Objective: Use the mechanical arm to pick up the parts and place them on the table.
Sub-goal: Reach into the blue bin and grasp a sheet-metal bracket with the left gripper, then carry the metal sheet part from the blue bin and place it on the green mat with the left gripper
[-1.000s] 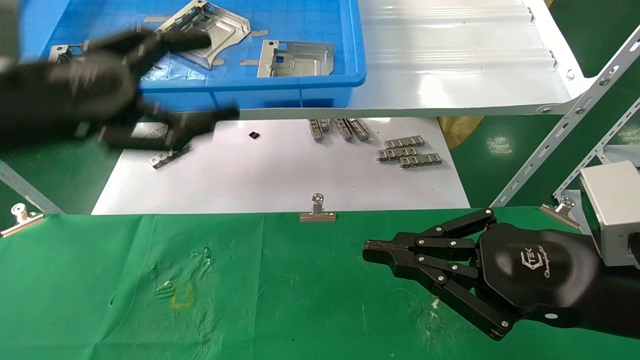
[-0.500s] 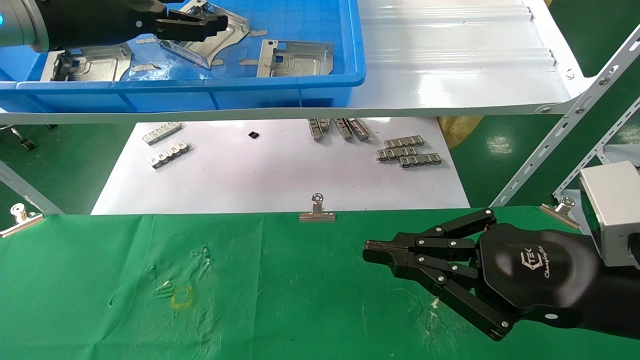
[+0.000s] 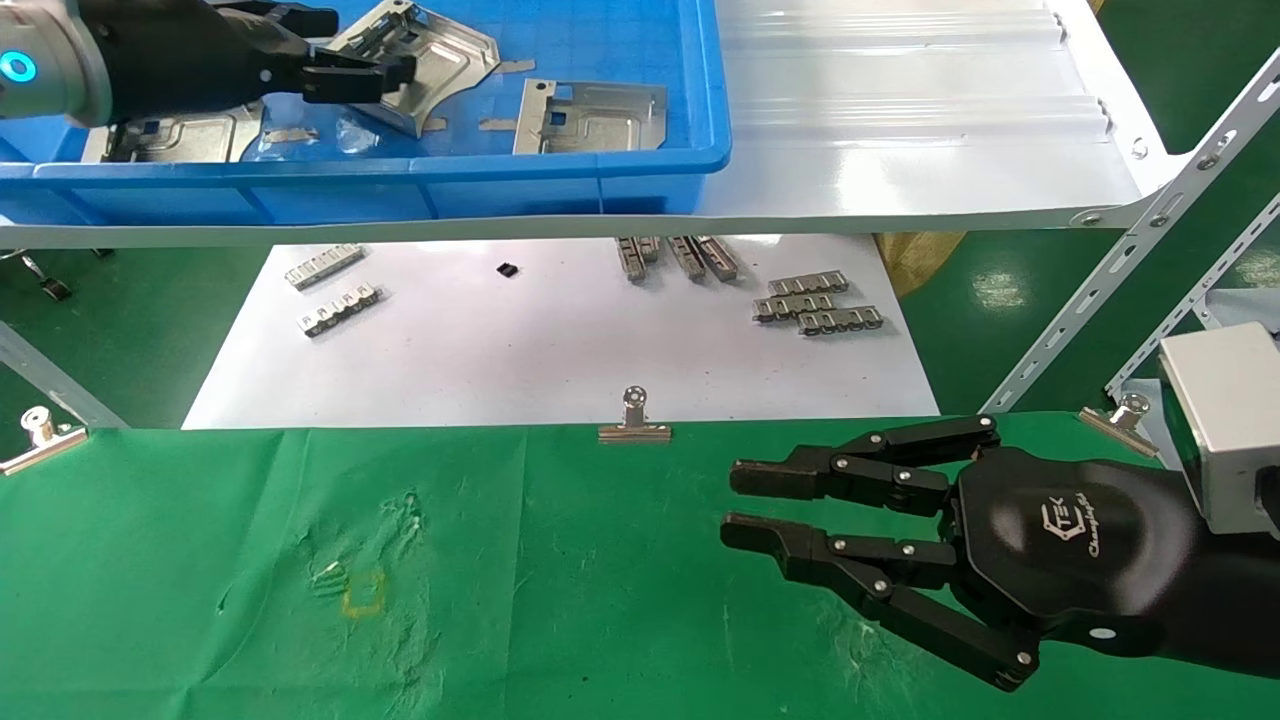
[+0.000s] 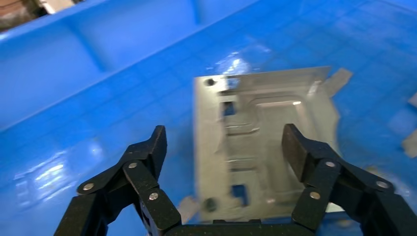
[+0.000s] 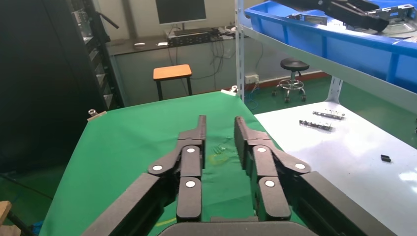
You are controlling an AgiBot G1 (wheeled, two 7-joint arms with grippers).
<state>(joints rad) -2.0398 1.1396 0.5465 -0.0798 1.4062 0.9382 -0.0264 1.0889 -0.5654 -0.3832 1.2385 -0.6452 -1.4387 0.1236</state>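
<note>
Reaching into the blue bin on the glossy white shelf, the left claw hangs low over the middle plate, one of three shiny stamped parts lying in that bin. In the left wrist view this claw has its fingers spread wide, one just beyond the edge and the other over the face of a plate that lies flat on the bin floor; the pads stand apart from the metal and nothing is gripped. A second plate rests just beside, toward the bin's right end, and a third plate lies near the left end, partly hidden under the left arm.

Over the green cloth desk, the right claw hovers at the robot's right, its fingers parted with a clear gap between upper and lower ones and empty. The right wrist view shows the same claw with its fingers slightly apart above the cloth.

Beneath the shelf, a white sheet carries several small comb-like strips, well apart from the plates. A silver binder clip pins the cloth's far edge, and a faint yellow square outline marks the cloth toward the left.
</note>
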